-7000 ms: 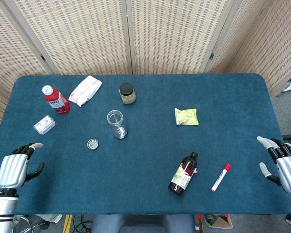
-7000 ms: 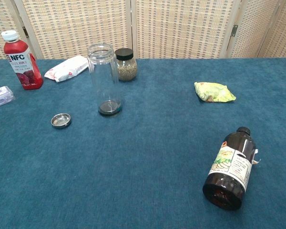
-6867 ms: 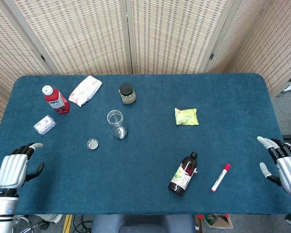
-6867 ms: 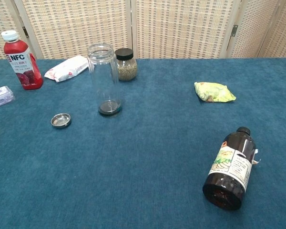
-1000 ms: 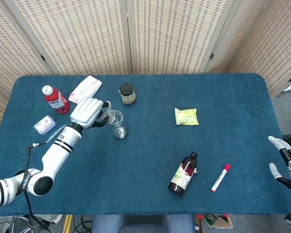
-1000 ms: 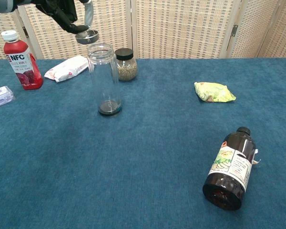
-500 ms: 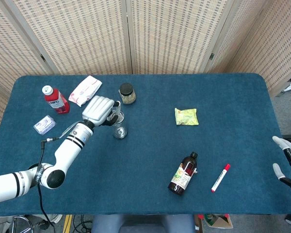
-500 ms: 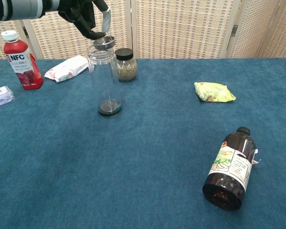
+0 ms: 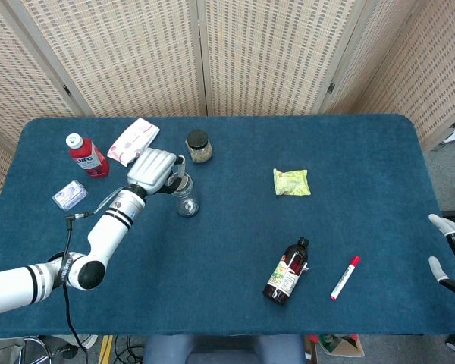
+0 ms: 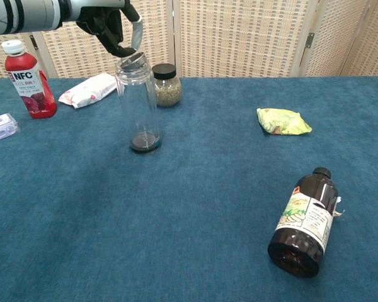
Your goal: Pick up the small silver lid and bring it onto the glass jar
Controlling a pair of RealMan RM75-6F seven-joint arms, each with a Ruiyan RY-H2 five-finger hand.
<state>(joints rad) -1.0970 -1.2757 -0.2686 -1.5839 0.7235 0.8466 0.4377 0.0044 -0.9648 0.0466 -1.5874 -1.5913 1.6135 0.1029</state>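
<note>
Atop glass jar (image 10: 137, 104), silver lid (image 10: 133, 61)

Black-capped seed jar (image 10: 166, 84) stood close behind the tall clear glass jar (image 10: 138, 107); white packet (image 10: 88, 90) and red juice bottle (image 10: 28, 79) crowded its left. Blue surface (image 10: 195, 189) lay open in front and right of it.

Shiny metal lid (image 10: 133, 60), clear glass jar (image 10: 137, 107).

silver lid (image 10: 133, 61) tilted on upright glass jar (image 10: 138, 107)
</note>
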